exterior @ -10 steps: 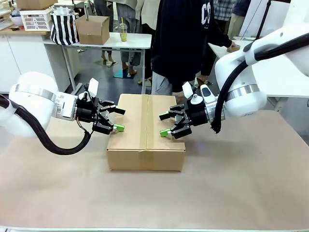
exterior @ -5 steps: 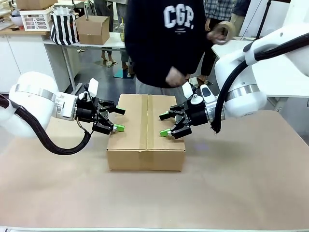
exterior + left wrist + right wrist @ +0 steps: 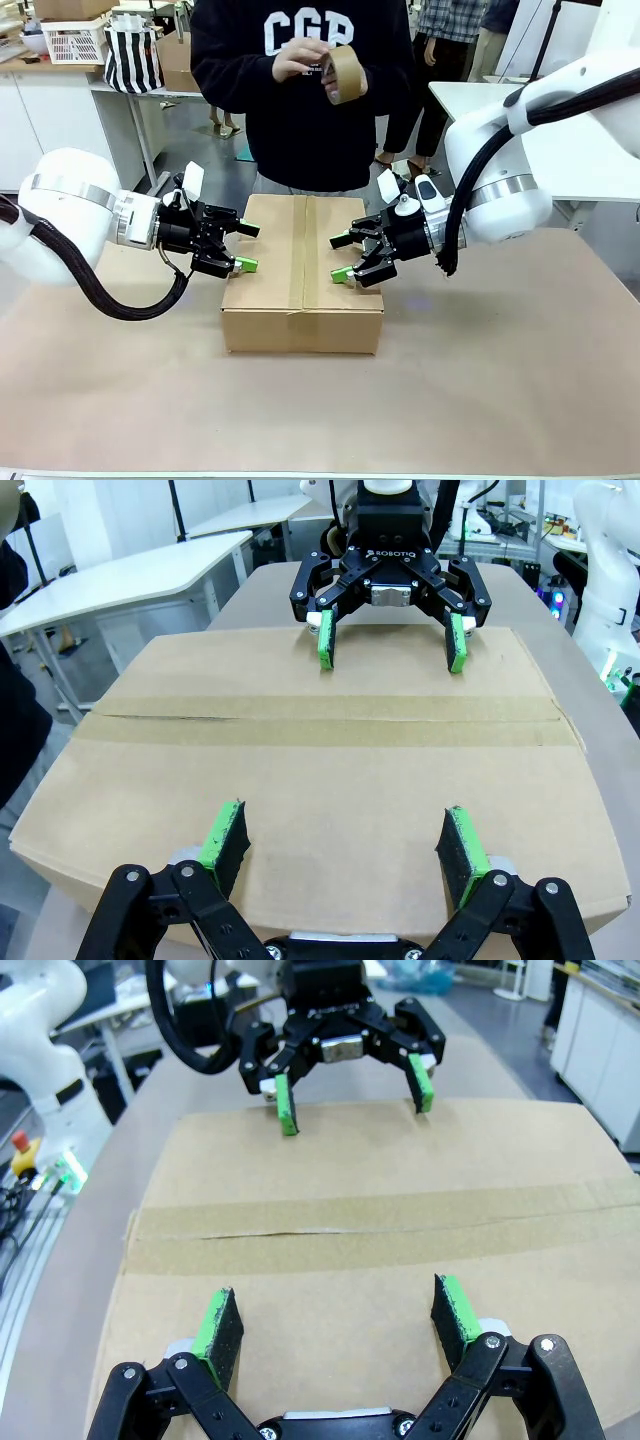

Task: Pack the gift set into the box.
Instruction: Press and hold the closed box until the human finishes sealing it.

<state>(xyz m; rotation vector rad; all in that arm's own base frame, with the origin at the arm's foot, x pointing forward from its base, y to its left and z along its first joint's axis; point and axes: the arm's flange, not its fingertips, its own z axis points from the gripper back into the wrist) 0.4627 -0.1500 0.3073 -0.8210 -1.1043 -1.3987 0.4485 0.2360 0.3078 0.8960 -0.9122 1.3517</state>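
Left gripper [image 3: 248,248]: jaws spread wide, nothing pinched between the green pads [image 3: 225,835].
Left gripper position: at the box's left end, fingers pointing inward across the top face just inside that edge.
Right gripper [image 3: 339,257]: jaws also spread wide, nothing held.
Right gripper position: at the box's right end, fingers reaching in over the top face, pointing towards the left gripper.
Gripper-to-gripper: facing each other across the lid, well apart, with the centre seam between them.
Contact: both pairs of pads were low over the cardboard; whether they touched it could not be told.
Box [image 3: 300,320]: plain brown carton, low and wide, standing flat on the table between the two arms, directly under both sets of fingertips.
Box lid: flaps folded down flat and meeting at the centre seam [image 3: 330,723], which ran crosswise between the grippers; a band of brown tape lay along it.
Table [image 3: 480,380]: covered in brown paper; the box sat at its far edge, midway across.
Person [image 3: 300,130]: stood at the far side just behind the box in a dark printed sweatshirt.
Person's hands [image 3: 298,60]: raised at chest height, both on a roll of brown tape [image 3: 345,72], well above the box.
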